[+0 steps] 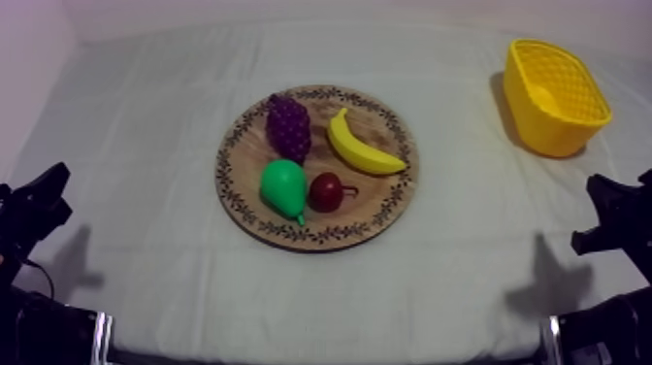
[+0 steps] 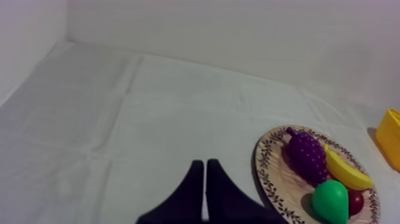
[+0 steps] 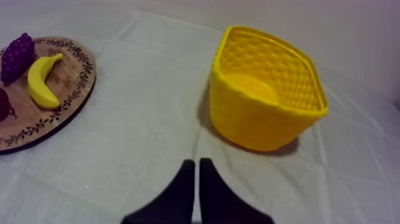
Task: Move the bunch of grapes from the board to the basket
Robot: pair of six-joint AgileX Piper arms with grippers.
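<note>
Top view, left to right: the left gripper (image 1: 44, 194) sits low, well to the left of the board (image 1: 374, 204) and nearer the camera than its middle. In the left wrist view its two black jaws lie pressed together in a narrow wedge, closed on nothing, above bare cloth (image 2: 119, 119) just left of the board's patterned rim.

The board lies flat on the cloth and carries four toy fruits. The grapes (image 1: 288, 126), the fruit named in the task, lie on the board's far left part, inside the rim and well apart from both grippers. Just beside them, on the near left part of the board, lies the green pear (image 1: 282, 186), its narrow end toward the near rim. The small red fruit (image 1: 326, 191) sits just right of the pear, near the board's middle, with its stem pointing right. The banana (image 1: 364, 148) curves across the board's far right part, just beside the grapes.

The basket (image 1: 548, 131) stands upright on the cloth, well to the right of the board and farther back. The right gripper (image 1: 611, 204) sits low, well to the right of the board and nearer the camera than the basket. In the right wrist view its jaws likewise lie closed together, gripping nothing, above cloth between the board and the basket.
</note>
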